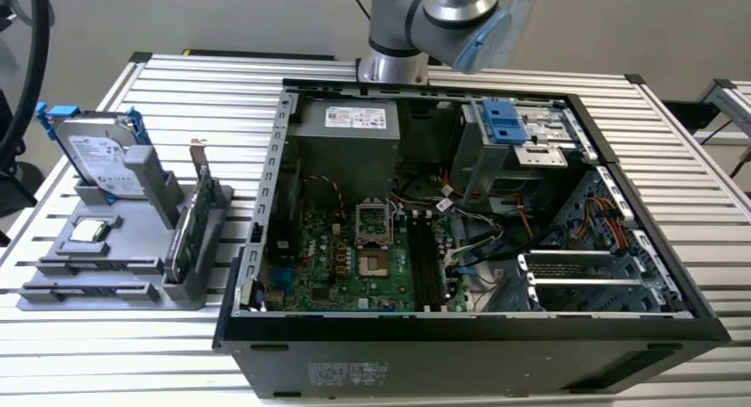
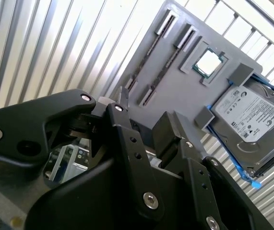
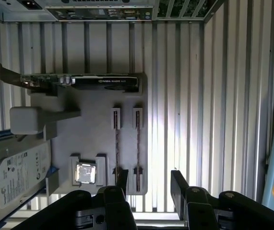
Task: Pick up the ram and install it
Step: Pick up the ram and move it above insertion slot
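Currently the fingers [image 3: 178, 184] stand wide apart with nothing between them, hanging above one end of a grey fixture [image 3: 93, 139] and clear of everything on it. In the first wrist view, one finger lines up over that end of the fixture, close by two slotted rails. The other lines up over bare slats of the surface [image 3: 213, 120] beside the fixture.

The ram [image 3: 137, 148] reads as a thin dark strip standing on edge in the rail farther from the processor chip [image 3: 86, 173], close to the fixture's border. Seen edge-on, its chips and label cannot be made out. The neighbouring rail shows a fainter line; whether it holds a stick cannot be told.

Also on the fixture are a graphics card [image 3: 84, 81], upright on edge along the end away from the fingers, and a hard drive [image 3: 17, 167] with blue rails, standing tilted in its cradle beside the chip.

In the exterior view the fixture sits on the slatted surface just beside an open computer case [image 1: 470, 341], on the exterior view's left of it. The case lies on its side with the motherboard [image 1: 352, 266] facing up. Long black memory slots [image 1: 425, 258] run beside the processor socket. The arm [image 1: 441, 20] shows at the top, behind the case.
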Robot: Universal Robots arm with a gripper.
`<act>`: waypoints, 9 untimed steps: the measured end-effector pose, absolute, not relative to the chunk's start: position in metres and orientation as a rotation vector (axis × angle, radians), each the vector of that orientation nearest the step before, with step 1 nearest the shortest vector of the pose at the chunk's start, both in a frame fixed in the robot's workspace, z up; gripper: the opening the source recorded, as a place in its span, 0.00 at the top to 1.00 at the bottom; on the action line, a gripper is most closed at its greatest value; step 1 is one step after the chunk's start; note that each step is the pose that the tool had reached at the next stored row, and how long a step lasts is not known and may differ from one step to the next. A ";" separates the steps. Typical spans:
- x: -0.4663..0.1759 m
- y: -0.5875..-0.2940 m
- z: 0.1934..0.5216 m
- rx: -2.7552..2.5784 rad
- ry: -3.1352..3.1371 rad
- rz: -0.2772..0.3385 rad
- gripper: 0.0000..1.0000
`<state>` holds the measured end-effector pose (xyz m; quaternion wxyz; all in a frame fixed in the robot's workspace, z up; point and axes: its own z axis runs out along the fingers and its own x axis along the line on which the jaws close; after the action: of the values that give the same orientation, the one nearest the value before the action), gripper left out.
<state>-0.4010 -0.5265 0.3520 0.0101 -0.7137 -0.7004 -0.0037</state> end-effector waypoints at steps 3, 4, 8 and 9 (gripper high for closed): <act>-0.401 -0.527 0.351 -2.228 -2.186 -0.011 0.00; -0.401 -0.527 0.350 -2.227 -2.186 -0.011 0.00; -0.401 -0.527 0.349 -2.227 -2.186 -0.010 0.00; -0.401 -0.527 0.349 -2.227 -2.186 -0.010 0.00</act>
<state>-0.4009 -0.5265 0.3486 0.0105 -0.7137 -0.7004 -0.0033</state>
